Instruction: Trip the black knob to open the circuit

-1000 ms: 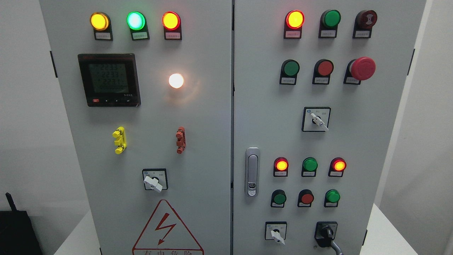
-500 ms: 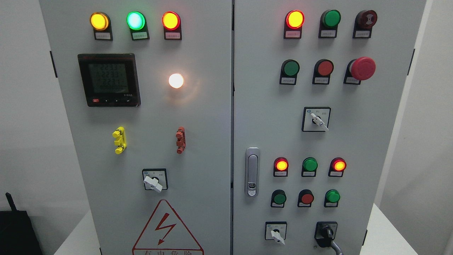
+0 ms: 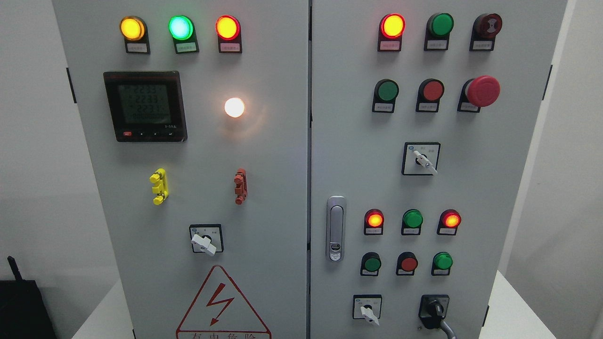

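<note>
No hand in your view, so their state can't be told. Your black knob (image 3: 434, 312) sits low on the cabinet's right door (image 3: 471, 188), near the bottom edge, right of a white selector switch (image 3: 368, 312). Its handle runs roughly upright, tilting slightly. The handle's grey end sticks out just below it.

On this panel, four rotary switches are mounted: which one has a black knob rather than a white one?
The black knob at the bottom right of the right door. The other three switches, including its neighbour, carry white handles.
</note>
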`<state>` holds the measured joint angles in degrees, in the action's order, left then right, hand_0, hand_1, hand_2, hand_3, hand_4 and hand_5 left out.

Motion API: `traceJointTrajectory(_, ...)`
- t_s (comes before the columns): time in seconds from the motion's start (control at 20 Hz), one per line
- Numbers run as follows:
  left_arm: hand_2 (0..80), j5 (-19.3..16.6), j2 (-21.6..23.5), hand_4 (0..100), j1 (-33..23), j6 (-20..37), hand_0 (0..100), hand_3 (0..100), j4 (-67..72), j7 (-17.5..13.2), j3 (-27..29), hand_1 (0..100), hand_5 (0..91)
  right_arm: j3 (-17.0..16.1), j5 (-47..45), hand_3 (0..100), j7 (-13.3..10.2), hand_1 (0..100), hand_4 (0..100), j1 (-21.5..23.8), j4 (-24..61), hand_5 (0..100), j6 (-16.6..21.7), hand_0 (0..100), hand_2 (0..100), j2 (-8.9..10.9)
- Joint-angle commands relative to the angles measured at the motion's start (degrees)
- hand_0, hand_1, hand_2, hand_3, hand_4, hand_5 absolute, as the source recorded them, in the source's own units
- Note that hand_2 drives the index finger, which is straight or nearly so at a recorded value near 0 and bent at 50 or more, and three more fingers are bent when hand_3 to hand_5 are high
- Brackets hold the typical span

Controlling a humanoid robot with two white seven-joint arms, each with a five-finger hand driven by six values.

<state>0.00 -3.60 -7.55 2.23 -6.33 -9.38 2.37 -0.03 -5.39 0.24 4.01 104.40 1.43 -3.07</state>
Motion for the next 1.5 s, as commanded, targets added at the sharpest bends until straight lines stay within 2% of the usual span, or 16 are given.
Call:
traceJointTrajectory(0.0,0.0,-1.32,0.00,0,0.00,0.06,12,0,0.00,-0.02,0.00,39,0.0,1.96,-0.06,100,0.90,0,100,-0.06,0.10,98,-0.02,0,0,-0.09)
traceJointTrajectory(1.45,0.0,-1.32,0.00,0,0.00,0.06,12,0,0.00,-0.02,0.00,39,0.0,2.84,-0.15,100,1.25,0,100,-0.50,0.46,98,-0.11,0,0,-0.88)
